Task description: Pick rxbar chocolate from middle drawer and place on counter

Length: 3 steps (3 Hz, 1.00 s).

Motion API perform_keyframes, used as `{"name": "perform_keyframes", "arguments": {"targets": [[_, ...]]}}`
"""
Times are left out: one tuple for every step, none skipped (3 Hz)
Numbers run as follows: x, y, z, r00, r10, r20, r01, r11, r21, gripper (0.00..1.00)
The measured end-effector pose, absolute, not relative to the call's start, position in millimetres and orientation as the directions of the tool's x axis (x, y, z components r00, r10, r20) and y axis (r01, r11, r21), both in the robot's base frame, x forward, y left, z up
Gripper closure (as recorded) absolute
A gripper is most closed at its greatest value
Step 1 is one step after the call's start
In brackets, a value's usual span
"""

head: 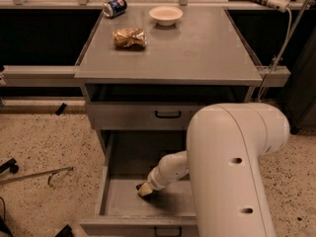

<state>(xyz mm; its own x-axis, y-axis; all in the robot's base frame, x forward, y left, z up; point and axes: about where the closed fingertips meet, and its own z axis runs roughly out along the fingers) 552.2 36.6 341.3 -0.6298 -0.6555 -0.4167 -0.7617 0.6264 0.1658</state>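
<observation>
My gripper is low in the open middle drawer, at the lower centre of the frame; whether it is grasping or released, I cannot tell. The rxbar chocolate is perhaps the dark patch at its tip. I judge it light, flat and slippery, so I would take it across the narrow width.

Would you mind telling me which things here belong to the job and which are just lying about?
Job: middle drawer, open; counter; gripper, down inside the drawer; rxbar chocolate, not clearly visible.
Lying about: blue can, white bowl, golden-brown packet.
</observation>
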Motion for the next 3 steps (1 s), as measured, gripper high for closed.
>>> {"name": "perform_keyframes", "arguments": {"targets": [[552, 37, 350, -0.63, -0.655, -0.417, -0.762, 0.626, 0.166, 0.88], [552, 37, 354, -0.63, -0.655, -0.417, -0.762, 0.626, 0.166, 1.0], [551, 25, 366, -0.636, -0.629, -0.447, -0.754, 0.628, 0.19, 1.0]]}}
